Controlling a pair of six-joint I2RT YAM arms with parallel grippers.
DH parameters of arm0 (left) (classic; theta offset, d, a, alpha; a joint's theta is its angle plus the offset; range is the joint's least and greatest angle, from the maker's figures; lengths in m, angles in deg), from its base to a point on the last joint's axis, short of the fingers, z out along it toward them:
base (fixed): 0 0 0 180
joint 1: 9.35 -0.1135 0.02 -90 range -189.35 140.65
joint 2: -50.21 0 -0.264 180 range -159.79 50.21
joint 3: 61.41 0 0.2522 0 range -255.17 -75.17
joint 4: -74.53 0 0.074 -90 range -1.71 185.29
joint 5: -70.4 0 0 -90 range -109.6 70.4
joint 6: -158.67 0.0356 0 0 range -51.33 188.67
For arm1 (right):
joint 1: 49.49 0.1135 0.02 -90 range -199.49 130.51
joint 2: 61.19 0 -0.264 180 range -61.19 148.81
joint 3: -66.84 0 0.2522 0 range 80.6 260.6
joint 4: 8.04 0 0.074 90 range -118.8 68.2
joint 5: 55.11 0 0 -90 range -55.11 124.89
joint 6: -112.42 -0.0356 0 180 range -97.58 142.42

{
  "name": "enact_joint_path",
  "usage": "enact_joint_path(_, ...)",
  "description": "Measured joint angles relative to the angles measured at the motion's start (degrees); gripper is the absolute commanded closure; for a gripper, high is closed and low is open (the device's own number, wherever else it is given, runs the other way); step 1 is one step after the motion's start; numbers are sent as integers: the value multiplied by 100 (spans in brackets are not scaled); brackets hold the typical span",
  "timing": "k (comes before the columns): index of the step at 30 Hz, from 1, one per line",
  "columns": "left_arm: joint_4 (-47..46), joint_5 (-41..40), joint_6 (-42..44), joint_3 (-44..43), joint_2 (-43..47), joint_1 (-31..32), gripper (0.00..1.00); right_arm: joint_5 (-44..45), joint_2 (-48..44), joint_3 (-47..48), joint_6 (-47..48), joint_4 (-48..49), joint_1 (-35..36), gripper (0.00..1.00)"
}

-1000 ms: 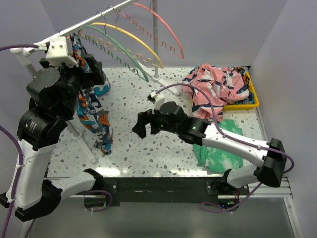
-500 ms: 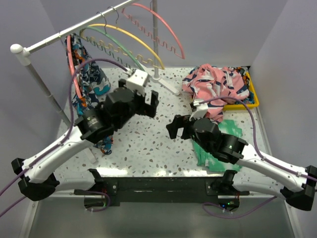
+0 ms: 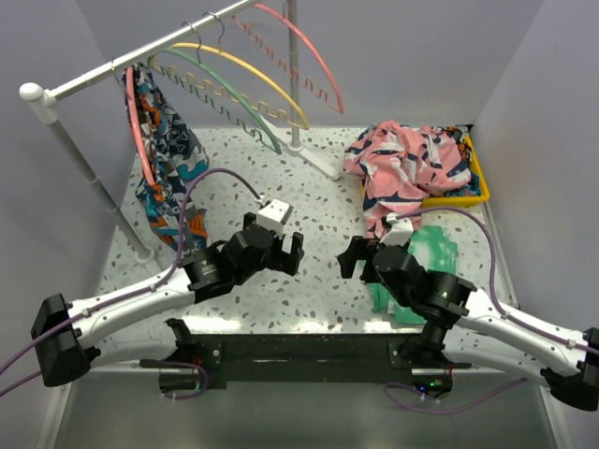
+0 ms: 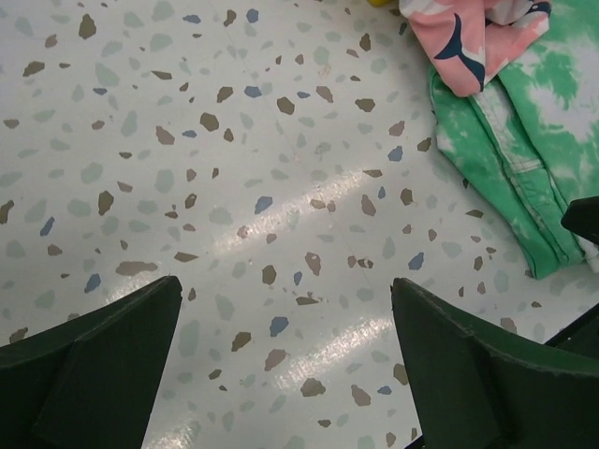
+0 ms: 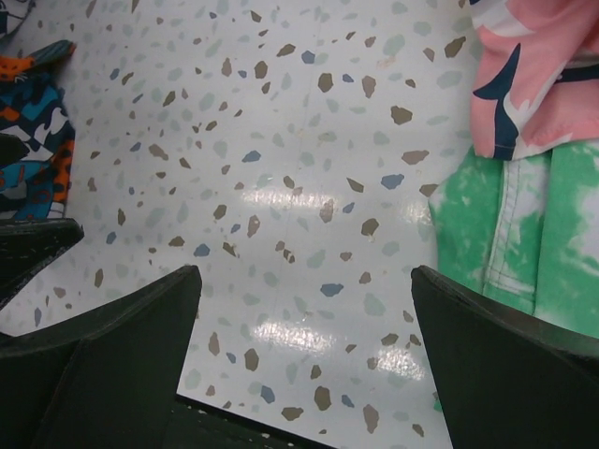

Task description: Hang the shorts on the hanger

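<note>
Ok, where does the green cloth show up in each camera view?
Top external: the green cloth lies flat, lower right of centre.
Left wrist: the cloth fills the upper right corner.
Right wrist: the cloth runs down the right edge.
Shared landmark: the pink garment sits just above the cloth in every picture.

Text: none legible in any view.
Numbers, signs, brands: none legible.
Shorts [image 3: 173, 187] print: abstract shapes only, no lettering.
</note>
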State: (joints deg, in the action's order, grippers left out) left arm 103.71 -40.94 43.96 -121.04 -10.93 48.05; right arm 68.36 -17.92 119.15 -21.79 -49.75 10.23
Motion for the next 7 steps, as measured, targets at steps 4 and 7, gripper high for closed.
enact_joint_path(4,-98,-9,-90,323,195,0,0,-20,184,-9,-188,-55,0,2)
enact_joint_path(7,-107,-11,-131,323,310,0,0,-20,210,-68,-293,-81,0,1)
